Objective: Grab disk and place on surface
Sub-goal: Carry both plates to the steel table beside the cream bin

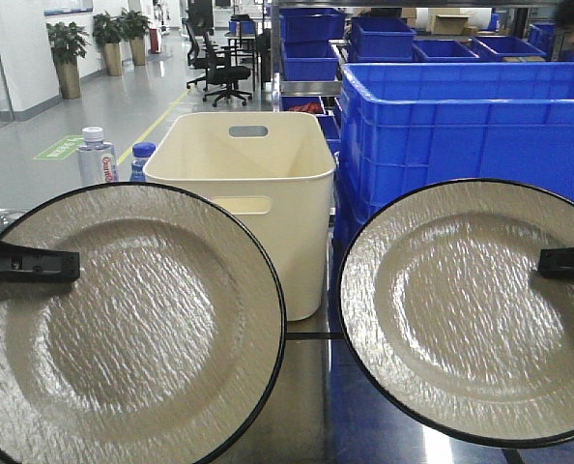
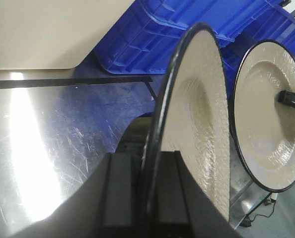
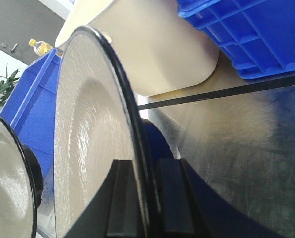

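Two beige, black-rimmed disks, each held on edge over the worktop [image 1: 306, 406]. Left disk [image 1: 123, 329] in front-left of the one cream bin [image 1: 248, 184], nipped at the rim by the left pincer [image 1: 65, 263], closed tight on it. Right disk [image 1: 461, 309] in front-right of the bin, clamped the same way by the right pincer [image 1: 555, 261]. Several blue crates [image 1: 471, 135] just right of the bin, two bottles [image 1: 99, 159] at its left.
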